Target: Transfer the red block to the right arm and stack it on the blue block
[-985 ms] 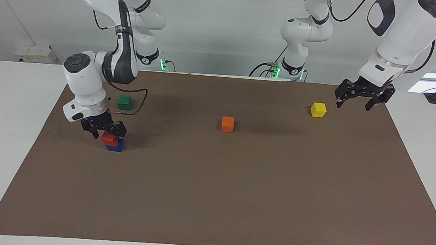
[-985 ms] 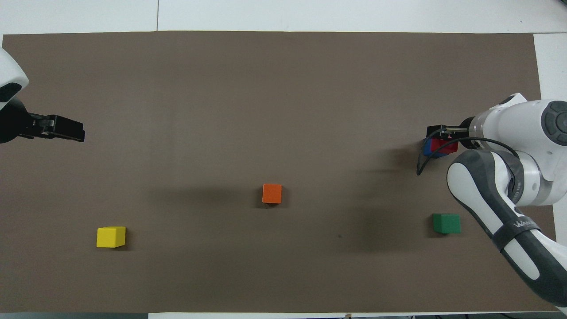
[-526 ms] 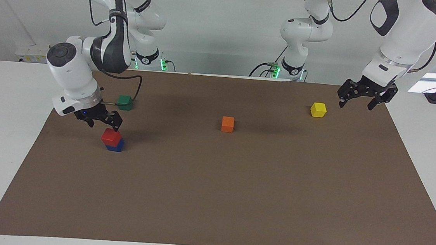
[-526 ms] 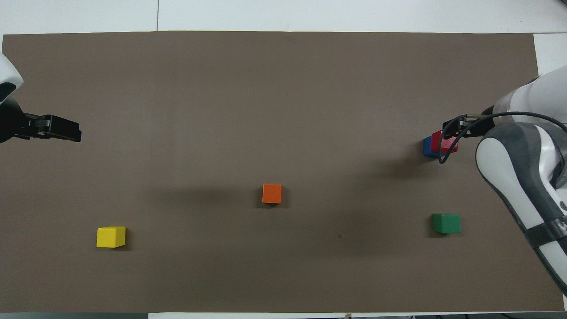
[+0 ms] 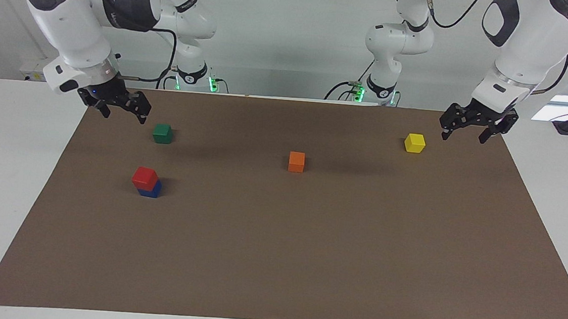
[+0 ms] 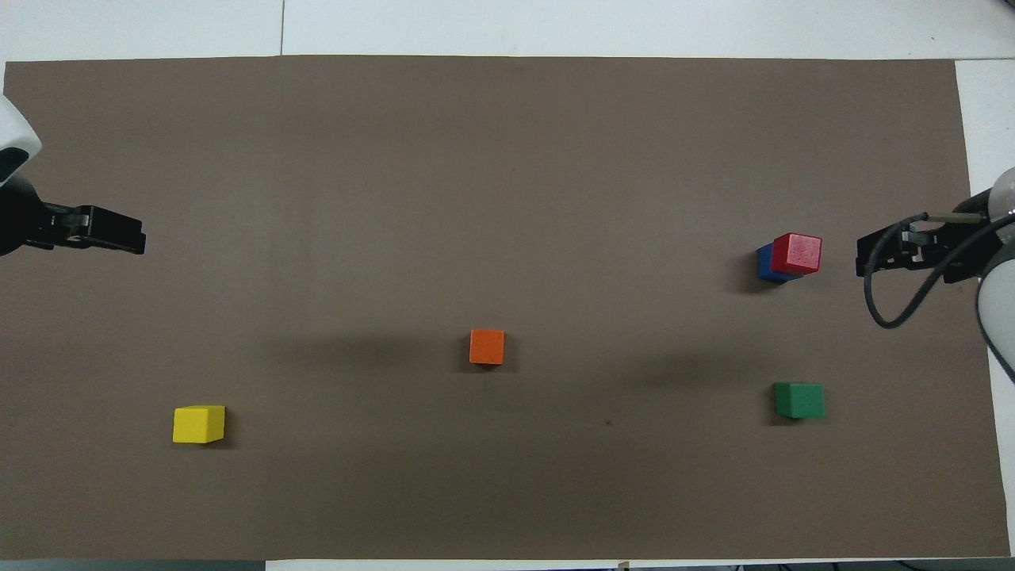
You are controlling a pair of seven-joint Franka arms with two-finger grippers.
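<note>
Nearest the robots on the brown mat (image 5: 306,262), toward the left arm's end and close to the edge by the bases, sits the yellow block (image 5: 415,143), with the left gripper (image 5: 471,132) hanging in the air well away from it near the middle of the mat's short edge, its jaws spread wide and holding nothing. At the right arm's end, the green block (image 5: 163,133) lies about as close to that same edge, and the right gripper (image 5: 121,109) hovers raised near the middle of the mat's short edge there, well away from it, jaws likewise spread wide and empty. A little farther from the robots, around the middle of the mat's length, stands the orange block (image 5: 296,161), alone and well apart from the others. Farther out again, toward the right arm's end and not far from the mat's short edge, the red block (image 5: 144,178) rests on top of the blue block (image 5: 152,190), turned and offset slightly so that a strip of blue shows along one side in the overhead view; neither gripper touches the stack. The white table (image 5: 4,168) borders the mat on every side.
</note>
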